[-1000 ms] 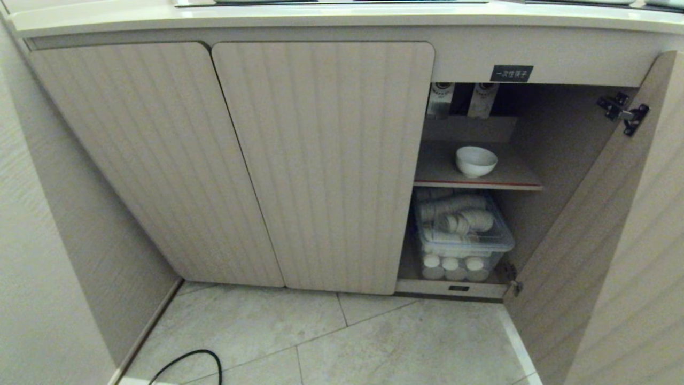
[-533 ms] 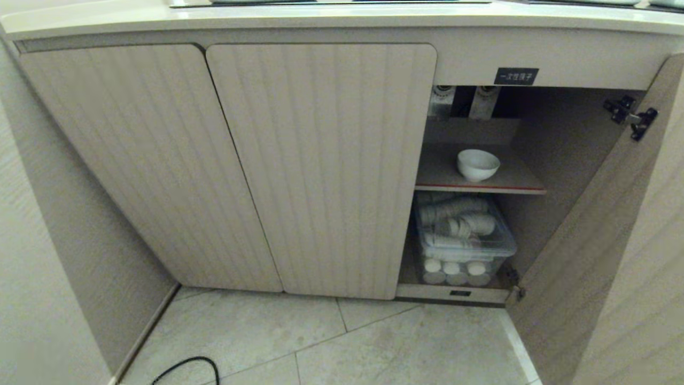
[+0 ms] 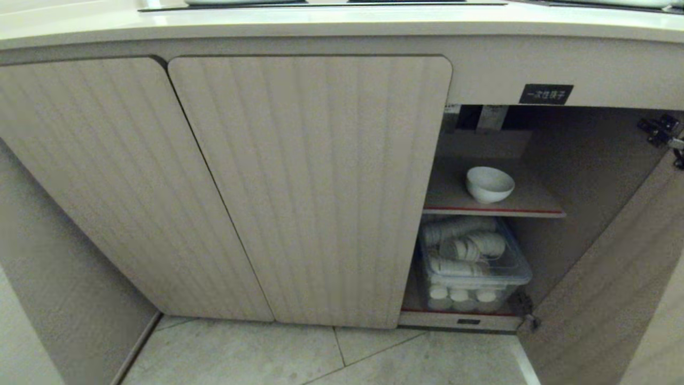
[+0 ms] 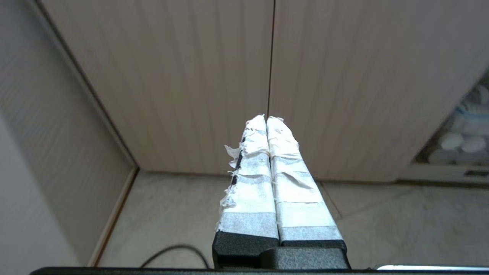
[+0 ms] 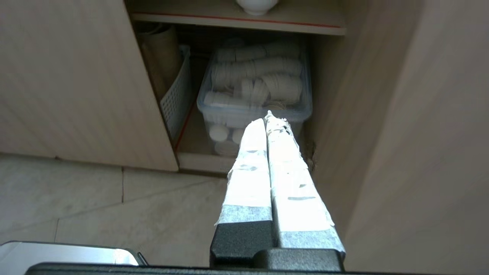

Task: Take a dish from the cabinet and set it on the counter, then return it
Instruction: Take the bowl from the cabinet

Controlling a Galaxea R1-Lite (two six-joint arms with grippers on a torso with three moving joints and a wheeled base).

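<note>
The dish (image 3: pixel 489 184), a small white bowl, sits on the red-edged upper shelf (image 3: pixel 534 206) inside the cabinet (image 3: pixel 310 187), whose right door (image 3: pixel 604 278) stands swung open. Only the bottom of the dish (image 5: pixel 256 5) shows in the right wrist view. The off-white counter (image 3: pixel 331 21) runs along the top of the head view. My right gripper (image 5: pixel 267 118) is shut and empty, low in front of the open compartment, pointing at the bin below the dish. My left gripper (image 4: pixel 266 118) is shut and empty, facing the two closed doors. Neither arm shows in the head view.
A clear plastic bin (image 3: pixel 475 267) of stacked white cups fills the lower compartment, with a white slotted basket (image 5: pixel 175 95) beside it. A black label (image 3: pixel 545 94) sits above the opening. A wall (image 3: pixel 59 299) closes the left side. A black cable (image 4: pixel 172 254) lies on the tiled floor.
The whole head view has shifted: the cabinet looks larger and lower, so the camera has come closer. The dish has not moved on its shelf.
</note>
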